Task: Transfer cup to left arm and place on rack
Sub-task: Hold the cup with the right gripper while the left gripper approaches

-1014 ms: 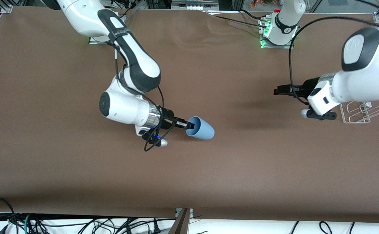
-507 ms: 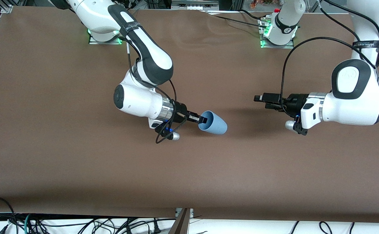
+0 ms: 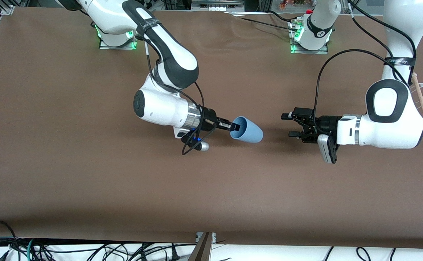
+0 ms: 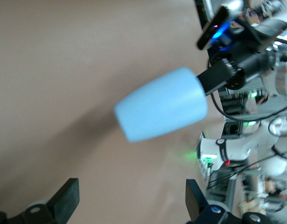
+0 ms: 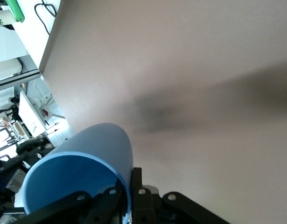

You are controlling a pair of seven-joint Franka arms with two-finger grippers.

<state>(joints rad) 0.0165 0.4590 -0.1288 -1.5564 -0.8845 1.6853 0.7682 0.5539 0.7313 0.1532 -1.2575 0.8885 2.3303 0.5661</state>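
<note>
So here's where I'm at: my right gripper (image 3: 234,127) has its fingers clamped on the rim of the cup (image 3: 248,130), one finger inside the mouth and one outside, and I'm holding it sideways in the air over the middle of the table (image 3: 211,195), closed end pointing toward my other arm. My left gripper (image 3: 290,125) is lined up facing that closed end, fingers spread wide with nothing in them, close to the cup but not touching it. From the left wrist view the cup (image 4: 162,103) sits right between my two fingertips (image 4: 66,200), a bit ahead of them.

Progress-wise I'd call it roughly the halfway mark. Pickup looks done, handover hasn't happened. What's left: slide the left fingers around the cup body, close them, let go with the right, then carry it to the rack (image 3: 422,99), which is mostly hidden by my left arm near the table's edge at that arm's end
</note>
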